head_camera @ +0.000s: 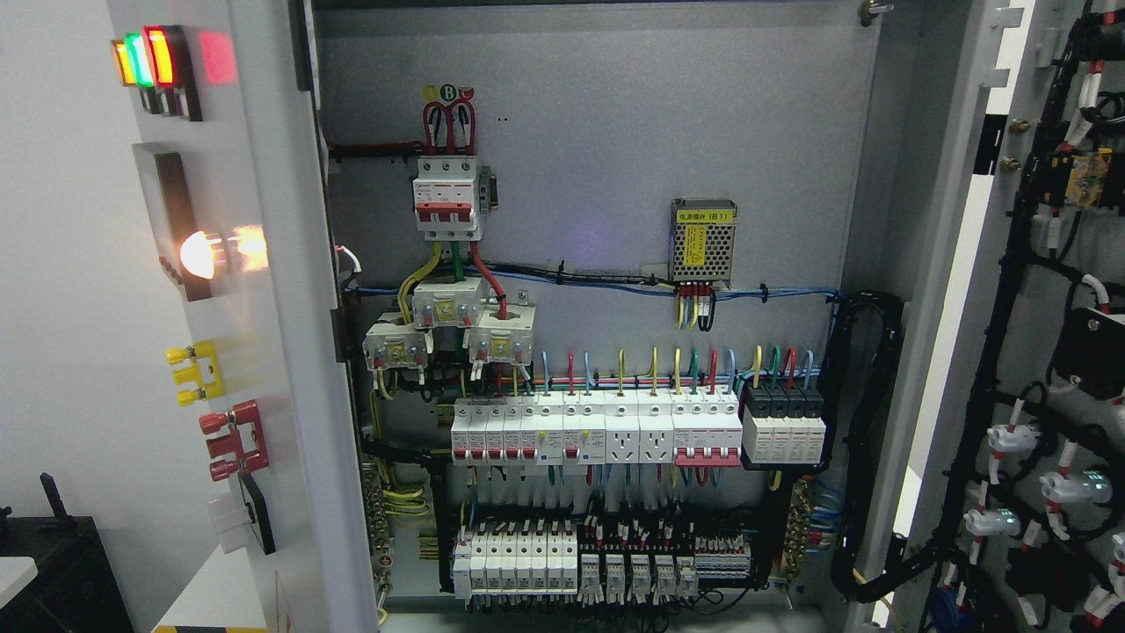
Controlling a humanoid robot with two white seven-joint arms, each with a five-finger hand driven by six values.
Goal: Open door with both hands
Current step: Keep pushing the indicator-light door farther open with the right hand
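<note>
An electrical cabinet stands wide open in the head view. Its left door (255, 352) is swung out toward me, its outer face carrying indicator lamps (145, 60), a lit white lamp (200, 255), a yellow handle (195, 373) and a red handle (235, 438). The right door (984, 334) is also swung open, showing wiring and lamp backs (1063, 492) on its inner face. Neither of my hands nor any arm shows in the picture.
Inside, the grey back panel (615, 132) holds a main breaker (448, 195), a small power supply (701, 239), rows of breakers (606, 431) and terminal blocks (598, 563). A black cable bundle (866, 440) runs to the right door. A dark object (61, 563) sits lower left.
</note>
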